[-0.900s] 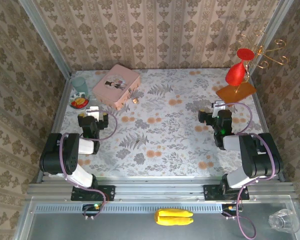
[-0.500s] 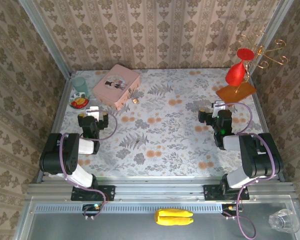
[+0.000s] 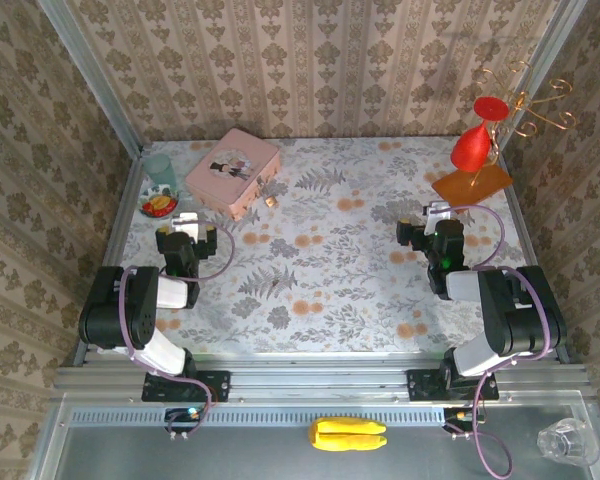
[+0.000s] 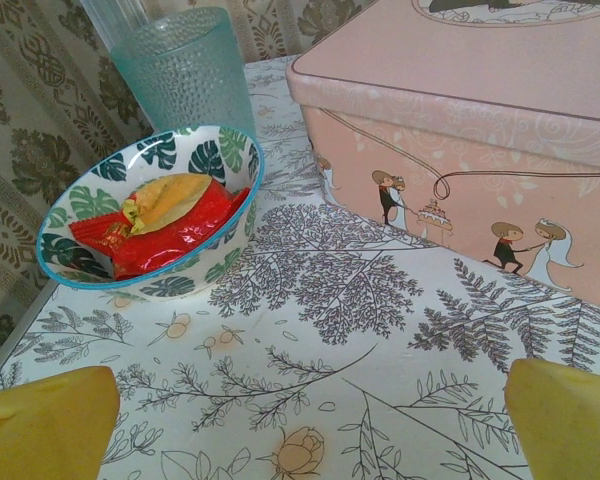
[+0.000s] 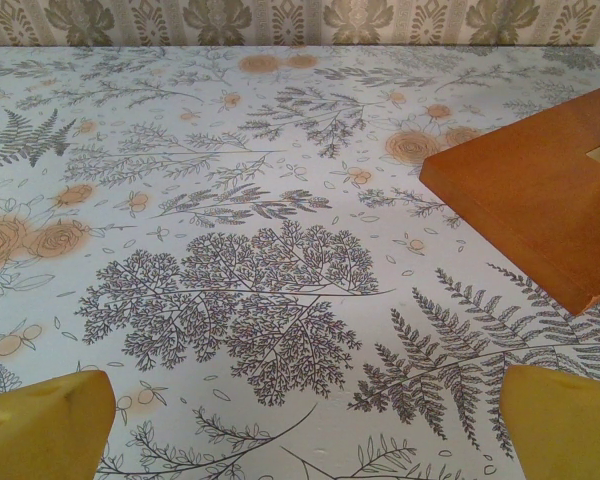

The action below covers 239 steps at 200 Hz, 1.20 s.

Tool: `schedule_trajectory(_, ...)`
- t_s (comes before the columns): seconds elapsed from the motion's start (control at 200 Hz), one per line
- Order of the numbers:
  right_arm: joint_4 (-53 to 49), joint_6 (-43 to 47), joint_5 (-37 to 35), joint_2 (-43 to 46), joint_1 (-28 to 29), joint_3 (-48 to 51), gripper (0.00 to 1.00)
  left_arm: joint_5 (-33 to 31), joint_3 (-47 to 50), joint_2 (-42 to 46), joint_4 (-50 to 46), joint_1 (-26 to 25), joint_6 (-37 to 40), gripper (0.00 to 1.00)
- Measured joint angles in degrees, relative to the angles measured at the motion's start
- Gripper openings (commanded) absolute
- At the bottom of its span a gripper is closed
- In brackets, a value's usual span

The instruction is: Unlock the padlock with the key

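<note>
**Top view, left to right.** At the far left of the floral-printed tabletop (image 3: 310,290) stands a teal dimpled glass tumbler (image 3: 160,167). Just nearer is a leaf-patterned ceramic bowl (image 3: 145,208) holding red and yellow wrapped sweets (image 3: 159,205). The left gripper (image 3: 187,220) sits low over the table on the near side of the bowl. A pink rectangular tin with a figure picture (image 3: 233,172) lies to the right of the tumbler. The tiny brass-gold padlock (image 3: 271,200) lies on the table just beside the tin's near right corner. Whether it touches the tin cannot be told, and a key is too small to make out. The right gripper (image 3: 427,214) sits low over bare table, well apart from the padlock. Beyond it lies an orange wooden slab (image 3: 472,184) carrying a red ornament (image 3: 470,146).

**Left wrist view.** The yellow finger pads (image 4: 42,425) stand wide apart with nothing between them. Ahead are the bowl (image 4: 205,272), the tumbler (image 4: 185,70) and the tin (image 4: 480,130).

**Right wrist view.** The yellow finger pads (image 5: 40,425) are likewise spread wide and hold nothing. The slab (image 5: 540,190) lies ahead to the right.
</note>
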<state>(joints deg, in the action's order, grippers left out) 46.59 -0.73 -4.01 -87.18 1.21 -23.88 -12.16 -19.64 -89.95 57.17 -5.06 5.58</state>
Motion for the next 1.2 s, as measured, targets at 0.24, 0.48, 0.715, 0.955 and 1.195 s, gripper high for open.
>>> schedule_trajectory(0.24,2.82,0.61,-0.04,0.04,1.29,1.92,1.0,1.49,3.34,0.72,4.2,-0.92,0.74,1.0)
schedule_trajectory(0.48,2.36,2.32,1.33,4.17,2.62,5.44,1.0,1.46,1.77,15.52,-8.31,-3.23,1.05,1.0)
schedule_trajectory(0.715,-16.68,1.27,3.06,22.45,3.98,-2.62,1.0,1.49,-5.62,26.99,-25.35,-3.54,-7.3,1.0)
schedule_trajectory(0.955,-36.0,-11.74,1.51,35.01,4.22,-9.35,1.0,-2.54,-12.0,39.5,-48.41,-2.71,-25.64,1.0)
schedule_trajectory(1.195,-53.68,-28.26,-1.18,36.3,2.4,-18.34,1.0,7.78,-17.33,48.06,-67.82,9.75,-41.81,1.0)
